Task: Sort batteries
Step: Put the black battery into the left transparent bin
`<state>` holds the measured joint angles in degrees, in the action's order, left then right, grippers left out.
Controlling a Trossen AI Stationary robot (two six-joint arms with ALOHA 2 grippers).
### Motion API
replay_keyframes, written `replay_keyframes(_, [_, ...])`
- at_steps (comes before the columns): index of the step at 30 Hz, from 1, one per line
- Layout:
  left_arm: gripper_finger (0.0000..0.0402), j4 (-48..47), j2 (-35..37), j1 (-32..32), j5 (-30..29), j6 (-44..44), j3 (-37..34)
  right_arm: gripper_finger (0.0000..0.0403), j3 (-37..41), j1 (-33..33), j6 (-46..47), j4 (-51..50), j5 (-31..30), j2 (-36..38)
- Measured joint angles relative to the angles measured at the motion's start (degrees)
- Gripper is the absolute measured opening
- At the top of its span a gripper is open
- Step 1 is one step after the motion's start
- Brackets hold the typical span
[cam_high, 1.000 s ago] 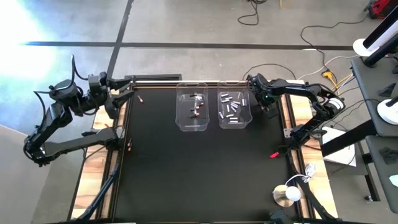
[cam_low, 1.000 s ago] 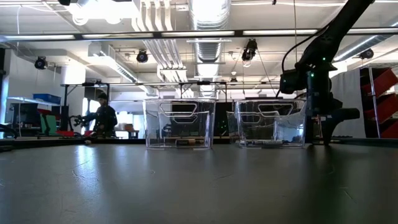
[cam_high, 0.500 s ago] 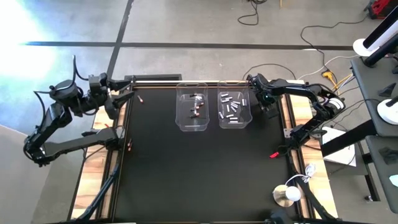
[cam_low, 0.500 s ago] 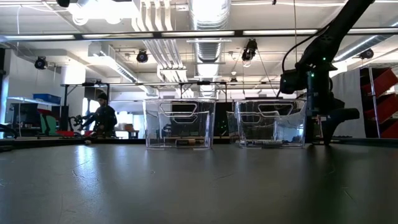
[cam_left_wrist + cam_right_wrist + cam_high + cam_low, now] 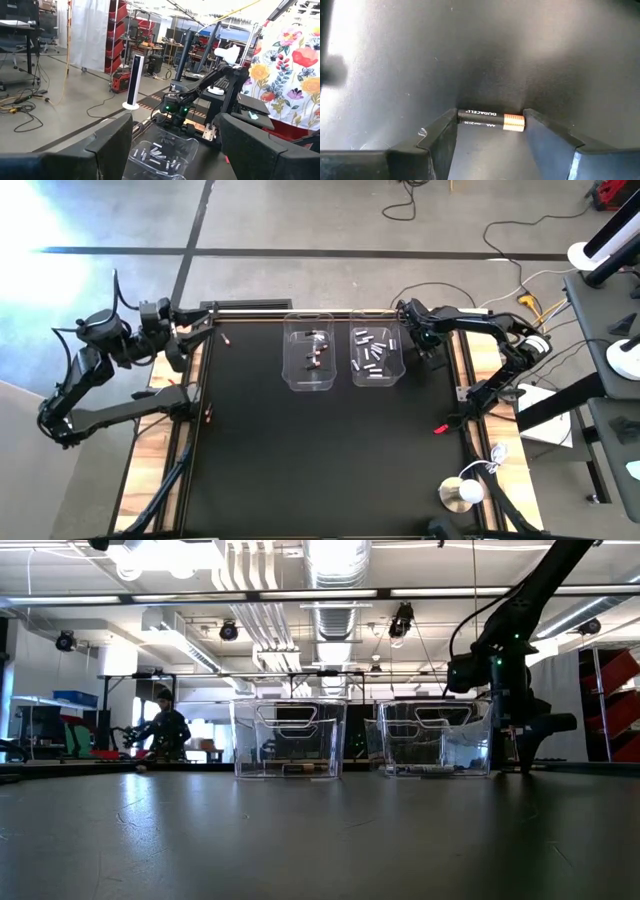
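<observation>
A dark battery with a copper end (image 5: 491, 121) lies level between the fingertips of my right gripper (image 5: 490, 122), which points down at the black mat just right of the two bins (image 5: 432, 352). The left clear bin (image 5: 309, 375) holds a few dark batteries (image 5: 317, 352). The right clear bin (image 5: 377, 375) holds several silvery batteries (image 5: 372, 352). My left gripper (image 5: 175, 145) is open, held level and high off the table's far left corner (image 5: 190, 340), and touches nothing. My right gripper holds the battery lengthwise between its two fingers, one fingertip against the dark end (image 5: 461, 118) and the other against the copper end (image 5: 521, 123). The fingers come from above, pointing down. The battery stays level at the mat; I cannot tell if it is lifted clear.
Wide bare black mat (image 5: 320, 460) lies in front of the bins. A small red thing (image 5: 441, 428) sits near the mat's right edge, a white round object (image 5: 462, 492) at the near right. A person (image 5: 165, 730) stands far off in the room.
</observation>
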<state>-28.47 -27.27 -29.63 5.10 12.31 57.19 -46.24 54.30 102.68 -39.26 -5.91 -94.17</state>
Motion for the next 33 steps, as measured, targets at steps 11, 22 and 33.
replay_keyframes(11, [0.0272,-0.11,0.28,0.01,0.00,-1.24,0.00,0.0183,0.15,-0.04,-4.52,-1.13,0.61,1.12])
replay_keyframes(22, [0.0272,-1.22,1.14,0.01,-0.01,-2.70,0.00,0.0187,-0.89,-2.98,-8.98,-5.23,-7.48,14.10])
replay_keyframes(33, [0.0272,-0.97,1.11,0.00,-1.55,-4.75,0.00,0.0189,-13.92,-14.41,-35.20,-5.20,-17.86,21.66])
